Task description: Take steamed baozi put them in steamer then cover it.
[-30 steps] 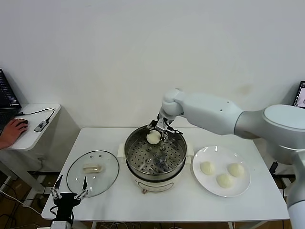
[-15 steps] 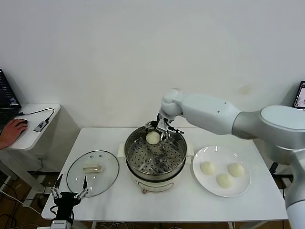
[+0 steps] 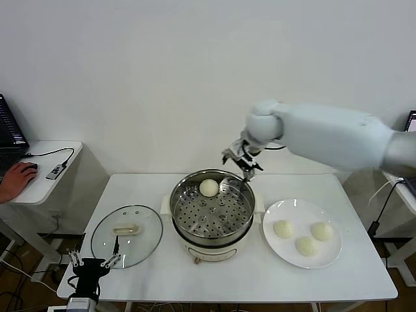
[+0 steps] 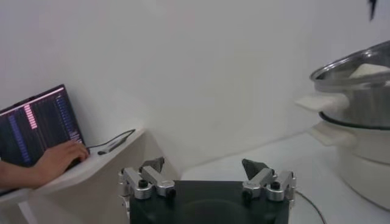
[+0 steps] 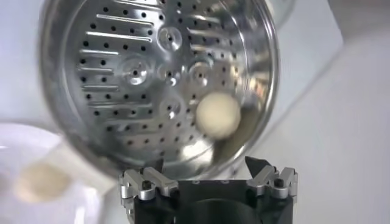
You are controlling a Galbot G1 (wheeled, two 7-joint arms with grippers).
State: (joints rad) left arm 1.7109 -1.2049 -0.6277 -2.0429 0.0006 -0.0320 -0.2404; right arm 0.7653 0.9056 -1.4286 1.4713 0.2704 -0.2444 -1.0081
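One steamed baozi [image 3: 208,188] lies on the perforated tray inside the steamer [image 3: 212,214], at the far part of the tray close to the wall; the right wrist view shows the same bun [image 5: 218,115] resting on the holes next to the shiny rim, with nothing touching it. The steamer stands on its white base at the middle of the white counter [image 3: 162,270]

The right end effector [image 3: 241,158] hangs in the air above the steamer's far right rim, clear of the bun, its fingers spread apart and holding nothing; in its own wrist view the two fingertips stand wide with the tray seen between them

To the right of the steamer, just beside its handle, sits a flat white plate [image 3: 281,246] carrying the other three baozi [image 3: 305,246], grouped near each other. To the left of the steamer the cover [image 3: 126,235] lies flat on the counter, glass with a metal rim and its whitish handle facing up, apart from the pot

The left end effector [image 3: 93,264] is parked low at the counter's near edge, in front of the cover and well apart from the steamer, its fingers open and empty

Farther left of the steamer, off the counter, a small side desk [image 3: 43,175] holds a laptop [image 4: 40,126] with a person's hand [image 3: 17,179] on it
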